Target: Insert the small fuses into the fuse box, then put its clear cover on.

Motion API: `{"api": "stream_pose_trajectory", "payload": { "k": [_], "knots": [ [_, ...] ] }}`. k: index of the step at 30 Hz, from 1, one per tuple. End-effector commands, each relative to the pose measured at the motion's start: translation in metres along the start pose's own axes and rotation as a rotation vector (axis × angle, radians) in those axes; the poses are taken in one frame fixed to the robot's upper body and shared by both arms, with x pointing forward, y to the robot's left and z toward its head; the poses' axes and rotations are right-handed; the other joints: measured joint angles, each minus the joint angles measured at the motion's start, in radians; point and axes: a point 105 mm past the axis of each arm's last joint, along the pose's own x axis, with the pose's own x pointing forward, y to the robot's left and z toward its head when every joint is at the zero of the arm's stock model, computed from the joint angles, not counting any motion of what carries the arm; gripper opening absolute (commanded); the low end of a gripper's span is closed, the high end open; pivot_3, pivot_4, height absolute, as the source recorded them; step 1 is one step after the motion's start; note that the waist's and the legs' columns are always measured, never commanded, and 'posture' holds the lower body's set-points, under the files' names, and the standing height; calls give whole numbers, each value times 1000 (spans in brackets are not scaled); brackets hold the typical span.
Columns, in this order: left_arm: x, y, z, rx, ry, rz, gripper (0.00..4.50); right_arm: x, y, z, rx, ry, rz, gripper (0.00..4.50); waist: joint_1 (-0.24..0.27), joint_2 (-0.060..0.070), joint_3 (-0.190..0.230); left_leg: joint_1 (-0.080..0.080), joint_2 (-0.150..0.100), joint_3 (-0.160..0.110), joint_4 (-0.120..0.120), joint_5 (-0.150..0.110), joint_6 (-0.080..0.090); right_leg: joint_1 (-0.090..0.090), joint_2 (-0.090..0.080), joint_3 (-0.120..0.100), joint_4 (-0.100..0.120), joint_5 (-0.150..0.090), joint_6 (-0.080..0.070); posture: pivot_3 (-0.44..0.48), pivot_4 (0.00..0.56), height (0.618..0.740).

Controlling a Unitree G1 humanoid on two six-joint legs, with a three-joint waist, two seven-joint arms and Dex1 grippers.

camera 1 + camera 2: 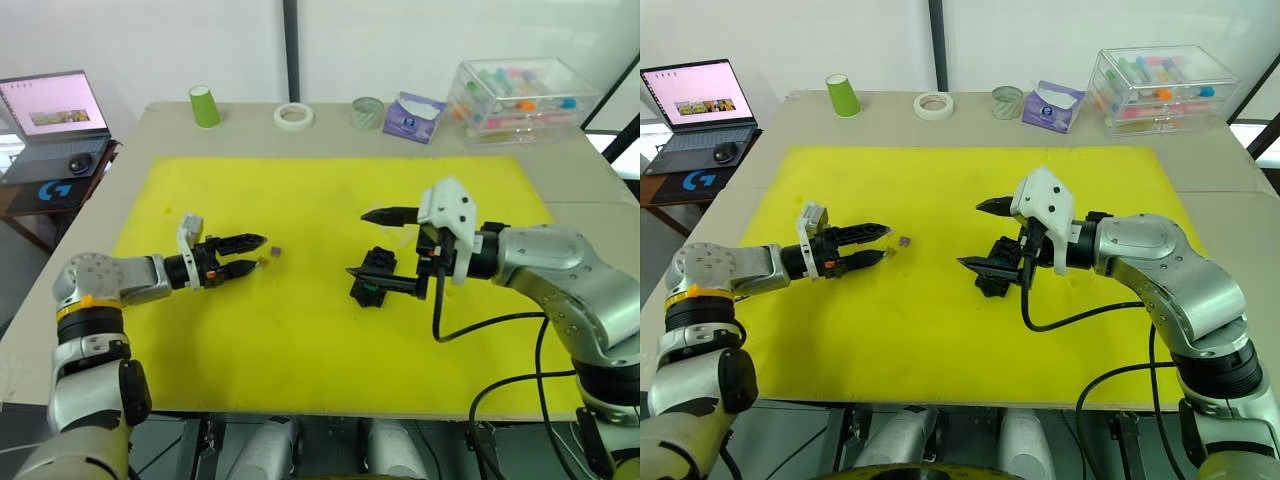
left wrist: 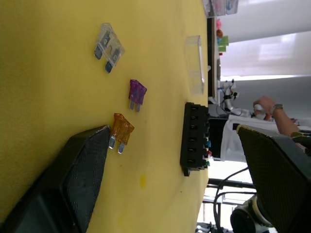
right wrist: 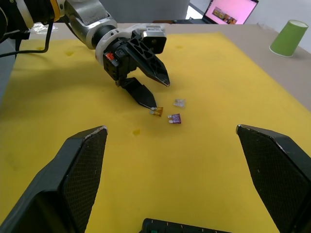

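Three loose fuses (image 2: 121, 104) are lying at the left gripper (image 1: 243, 256)'s open fingertips, fuse box (image 1: 373, 282) at 3 o'clock below the right gripper (image 1: 378, 246)'s parted fingers, risking skidding away.

My arms are silver-grey metal with rounded shells and black joints; my left arm (image 1: 105, 281) wears a yellow band. Each wrist carries a white housing, and black cables (image 1: 500, 350) loop off my right arm (image 1: 560, 270). My fingers (image 3: 146, 73) are black, tapered and textured inside.

Green cup (image 1: 205, 105), tape roll (image 1: 294, 116), tissue pack (image 1: 412, 117), laptop (image 1: 57, 113).
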Motion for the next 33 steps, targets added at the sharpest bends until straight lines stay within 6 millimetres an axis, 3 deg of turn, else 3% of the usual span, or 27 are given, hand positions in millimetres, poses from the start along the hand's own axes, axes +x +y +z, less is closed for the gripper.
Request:
{"api": "stream_pose_trajectory", "payload": {
  "k": [1, 16, 19, 22, 33],
  "knots": [
    [3, 4, -2, -3, 20, 26, 3173, -4, 1, 16, -66, -33, -4, 4500, 0, 0, 0, 0, 0, 0, 0, 0, 0, 0, 0, 0, 0, 0, 0, 0, 150, 740],
    [3, 16, -8, 2, 36, 69, 3173, -3, 1, 16, -69, -33, -3, 4500, 2, 0, 0, 0, 0, 0, 0, 0, 0, 0, 0, 0, 0, 0, 0, 0, 150, 740],
    [3, 17, -8, 5, 42, 77, 2555, -3, 0, 16, -70, -33, -5, 4500, 2, 0, 0, 0, 0, 0, 0, 0, 0, 0, 0, 0, 0, 0, 0, 0, 150, 740],
    [3, 19, -10, 19, 55, 91, 1525, -3, 1, 16, -68, -32, -4, 4500, 1, 0, 0, 0, 0, 0, 0, 0, 0, 0, 0, 0, 0, 0, 0, 0, 150, 740],
    [4, 22, -10, 20, 60, 100, 1525, -4, 2, 14, -68, -26, -3, 4500, 1, 0, 0, 0, 0, 0, 0, 0, 0, 0, 0, 0, 0, 0, 0, 0, 150, 740]
  ]
}}
